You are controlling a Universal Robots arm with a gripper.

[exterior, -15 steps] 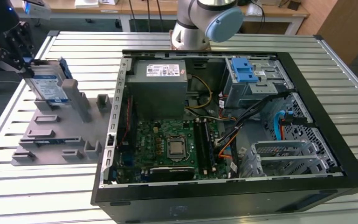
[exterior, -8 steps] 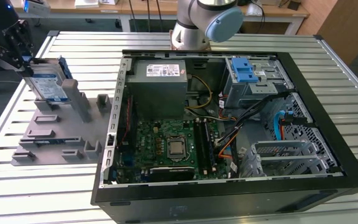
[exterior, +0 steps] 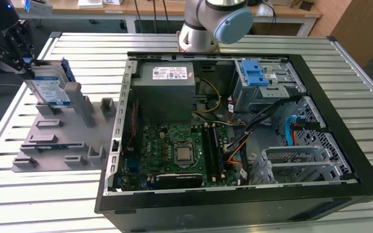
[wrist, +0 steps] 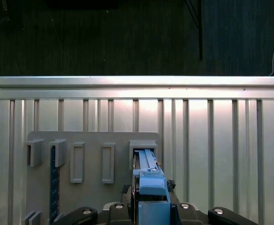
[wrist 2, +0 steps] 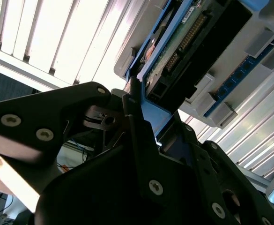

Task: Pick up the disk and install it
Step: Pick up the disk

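The claw [wrist 2: 151, 115] is closed on the blue carrier rail at one end of the disk [exterior: 49, 85]. In the second wrist view its black fingers [wrist 2: 133, 122] press that rail from both sides. The disk stands on edge, leaning a little, at the end slot of a grey fixture [exterior: 57, 141] on the exterior view's left. Its labelled face is turned toward the exterior camera.

A grey post of the fixture stands just beside the disk's lower corner. On the side away from the case, the slatted counter [exterior: 44, 194] lies bare out to its edge. A strip of counter separates the fixture from the case wall. The case lies open on its side, with the drive cage [exterior: 264, 80] and its two blue tabs in the far corner, beside the grey power supply [exterior: 167, 92].

The claw's body hides the disk's gripped end, and I cannot tell whether the lower end sits in the slot. A blue strip [wrist: 54, 178] stands in another slot, and what it is I cannot make out.

The arm [exterior: 212, 24] rises from the counter's far side. Beyond the counter's edge is dark floor [wrist: 127, 37].
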